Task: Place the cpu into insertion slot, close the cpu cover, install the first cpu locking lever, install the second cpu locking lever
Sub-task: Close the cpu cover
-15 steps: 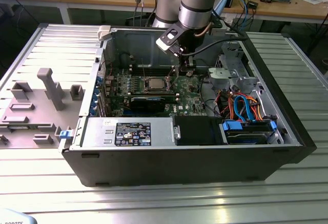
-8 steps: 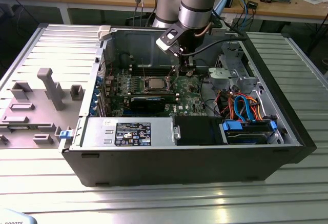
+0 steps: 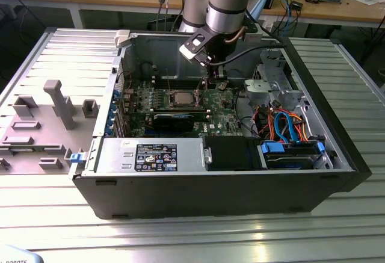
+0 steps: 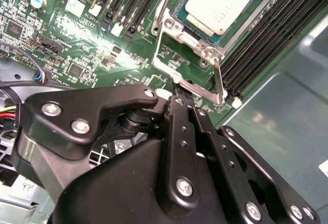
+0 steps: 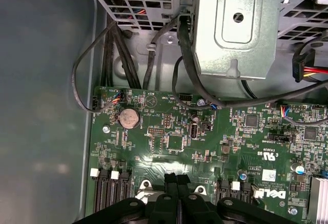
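End effector [image 4: 182, 101]: fingers drawn together, tips at the open cpu cover's free edge; whether they grip it, I can't tell.
Cpu [image 4: 220, 1]: seated in the insertion slot [image 4: 197, 32].
Cpu cover [image 4: 163, 49]: flipped open beside the slot.

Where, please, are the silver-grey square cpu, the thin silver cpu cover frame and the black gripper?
silver-grey square cpu [image 4: 223, 6]: second wrist view, its metal top.
thin silver cpu cover frame [image 4: 163, 47]: second wrist view, a side bar.
black gripper [image 4: 187, 105]: second wrist view, between its fingertips.
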Robot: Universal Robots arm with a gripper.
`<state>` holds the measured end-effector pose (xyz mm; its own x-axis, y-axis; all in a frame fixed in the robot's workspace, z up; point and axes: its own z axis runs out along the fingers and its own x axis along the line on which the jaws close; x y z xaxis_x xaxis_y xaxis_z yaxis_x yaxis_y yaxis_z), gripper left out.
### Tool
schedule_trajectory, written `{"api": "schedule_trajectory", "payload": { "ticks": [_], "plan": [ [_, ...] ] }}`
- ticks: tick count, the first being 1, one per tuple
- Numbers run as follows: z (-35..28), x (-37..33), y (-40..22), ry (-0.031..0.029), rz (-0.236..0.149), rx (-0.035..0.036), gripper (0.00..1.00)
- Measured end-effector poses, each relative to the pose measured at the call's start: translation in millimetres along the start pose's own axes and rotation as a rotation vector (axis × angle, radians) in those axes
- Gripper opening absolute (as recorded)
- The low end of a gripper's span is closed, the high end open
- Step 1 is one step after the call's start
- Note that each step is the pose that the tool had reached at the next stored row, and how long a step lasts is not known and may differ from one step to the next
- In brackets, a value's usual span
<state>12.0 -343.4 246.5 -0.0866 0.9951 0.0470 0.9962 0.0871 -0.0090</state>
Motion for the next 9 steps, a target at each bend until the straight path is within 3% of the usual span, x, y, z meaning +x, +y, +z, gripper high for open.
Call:
{"api": "schedule_trajectory", "payload": {
  "ticks": [9],
  "plan": [
    [0.2, 0.2, -1.9, 0.0000, 0.000, 0.0000, 0.11]
  ]
}}
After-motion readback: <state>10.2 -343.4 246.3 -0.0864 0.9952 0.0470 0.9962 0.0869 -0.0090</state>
